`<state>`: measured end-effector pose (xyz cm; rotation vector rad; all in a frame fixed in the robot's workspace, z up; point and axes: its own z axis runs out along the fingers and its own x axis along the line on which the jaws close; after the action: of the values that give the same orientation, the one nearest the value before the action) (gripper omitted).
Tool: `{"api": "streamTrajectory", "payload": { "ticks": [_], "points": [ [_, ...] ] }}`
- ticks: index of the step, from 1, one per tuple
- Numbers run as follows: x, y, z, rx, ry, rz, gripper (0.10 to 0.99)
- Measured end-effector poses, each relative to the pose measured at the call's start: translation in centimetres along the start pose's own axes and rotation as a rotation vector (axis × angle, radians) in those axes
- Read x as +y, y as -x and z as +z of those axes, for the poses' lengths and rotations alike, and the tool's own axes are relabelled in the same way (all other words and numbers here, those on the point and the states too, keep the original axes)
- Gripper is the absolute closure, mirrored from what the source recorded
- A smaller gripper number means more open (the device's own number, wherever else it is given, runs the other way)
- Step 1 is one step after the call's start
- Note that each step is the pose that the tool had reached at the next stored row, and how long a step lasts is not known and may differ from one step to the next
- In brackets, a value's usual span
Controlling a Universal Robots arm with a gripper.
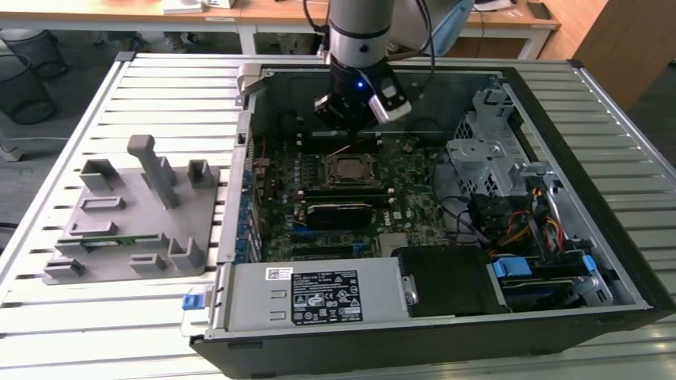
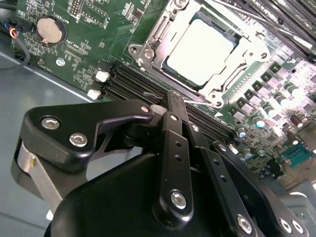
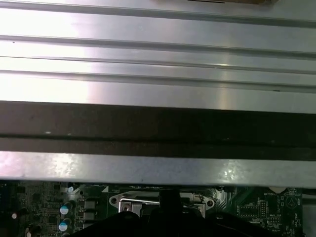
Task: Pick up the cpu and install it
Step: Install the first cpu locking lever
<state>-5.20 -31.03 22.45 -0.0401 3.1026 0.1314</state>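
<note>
Above the open computer case (image 1: 591, 261) in the exterior view, poised upright over the motherboard (image 1: 407, 178), just behind the socket (image 1: 350, 169). In the second wrist view, gripper (image 2: 174, 101) fingers pressed together, gripping nothing. Seated in the socket frame (image 2: 148, 49): the cpu (image 2: 200, 52), apart from the fingertips

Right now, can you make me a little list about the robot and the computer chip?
place: open computer case on a slatted metal table
cpu: lying flat in the socket frame on the green board
claw: fingers pressed together, holding nothing, poised beside the socket
arm: reaching down into the case
beside the case: grey holder block
</note>
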Motion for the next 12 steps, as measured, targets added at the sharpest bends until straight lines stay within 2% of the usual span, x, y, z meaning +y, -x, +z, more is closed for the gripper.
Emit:
{"api": "streamTrajectory", "payload": {
  "ticks": [12],
  "points": [
    [0.26,0.77,1.32,0.0,0.0,0.0,0.98]
  ]
}}
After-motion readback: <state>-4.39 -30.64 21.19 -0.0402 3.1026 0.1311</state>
